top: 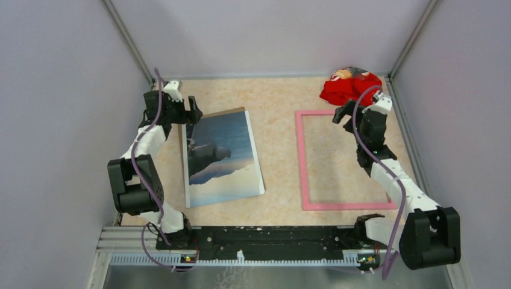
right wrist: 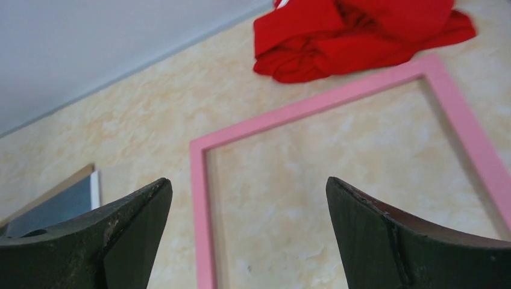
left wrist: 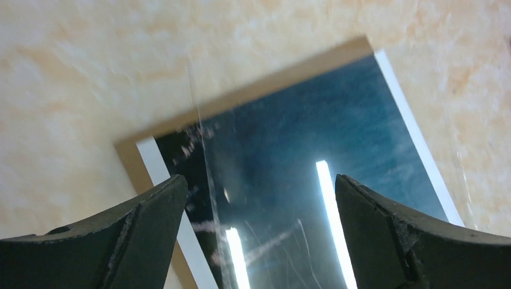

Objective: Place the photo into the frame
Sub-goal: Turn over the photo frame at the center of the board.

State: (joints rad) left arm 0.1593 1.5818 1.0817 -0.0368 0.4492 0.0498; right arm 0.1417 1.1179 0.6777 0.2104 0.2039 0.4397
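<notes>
Top external view: fixed, high behind the arm bases (top: 271,241), looking down and forward over the whole table (top: 277,96) to the back wall (top: 271,36). Left wrist view: very near, facing down onto the photo (left wrist: 289,156) between its own fingers (left wrist: 144,235); the top view shares that photo corner. Right wrist view: low, angled forward across the frame (right wrist: 202,211) toward the red cloth (right wrist: 355,36); both appear in the top view, the photo's edge too.

Top view: right arm (top: 391,174) hides right side of frame (top: 299,156). Left wrist: photo (left wrist: 301,138) cut off at bottom edge, glare streaks blot parts. Right wrist: red cloth (right wrist: 361,36) cut off at top.
</notes>
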